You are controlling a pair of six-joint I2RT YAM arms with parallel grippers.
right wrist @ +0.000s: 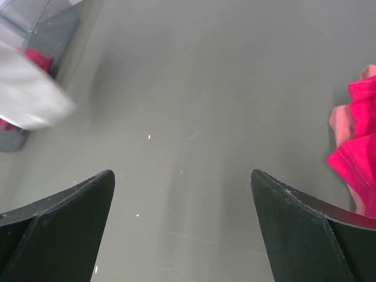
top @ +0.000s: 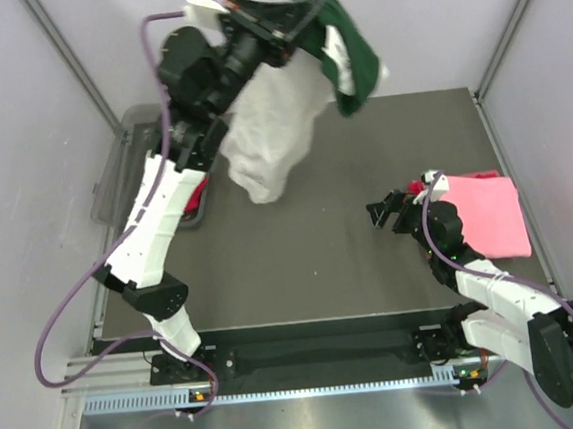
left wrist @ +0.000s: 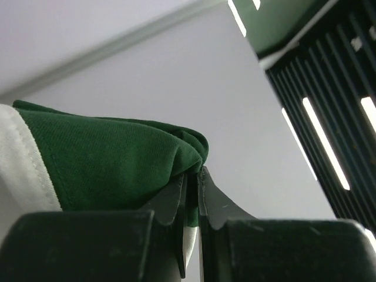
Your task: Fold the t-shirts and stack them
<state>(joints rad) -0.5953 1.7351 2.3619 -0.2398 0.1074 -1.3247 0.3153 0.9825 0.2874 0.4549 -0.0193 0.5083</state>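
Black fingers (left wrist: 170,202) of the left tool (left wrist: 192,176) fill the bottom of the left wrist view. They are pressed almost together on a fold of dark green cloth, which belongs to the white and green t-shirt (left wrist: 117,155).

In the top view this tool is raised at the upper middle of the frame and the t-shirt hangs from it. The green part is bunched toward the upper right, and the white body droops left of centre over the dark surface (top: 321,262). Whether the hem touches the surface cannot be told.

The right tool (top: 385,211) sits low over the surface, right of centre. Its jaws are spread wide and hold nothing, and its own view shows only bare surface between them.

Just beyond it, toward the right edge of the frame, the pink t-shirt (top: 488,219) lies flat with a red strip along its upper edge.

At the left edge of the frame a clear grey bin (top: 112,174) holds red cloth (top: 199,194), partly hidden by the left arm.
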